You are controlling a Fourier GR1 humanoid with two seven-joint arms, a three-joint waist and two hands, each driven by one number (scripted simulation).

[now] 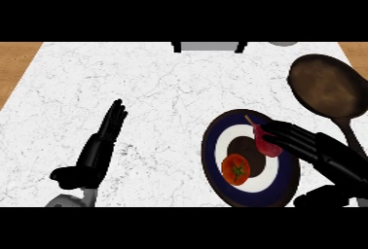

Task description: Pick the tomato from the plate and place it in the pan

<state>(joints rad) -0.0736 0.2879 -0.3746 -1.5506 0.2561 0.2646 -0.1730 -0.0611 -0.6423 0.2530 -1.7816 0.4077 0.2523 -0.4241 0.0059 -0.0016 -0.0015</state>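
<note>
White marble tabletop (165, 87) spreads wide and bare between my hands. The pan (327, 87) waits unfilled at the far right. The plate (215, 146) beside it still carries the tomato (236, 169). My right hand (316, 151) reaches over its rim, fingers (284, 133) released; my left hand (101, 141) rests open.

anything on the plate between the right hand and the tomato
Yes: in the head view a dark red, pear-like item lies on the plate by the right hand's fingertips, up-right of the tomato.
</note>
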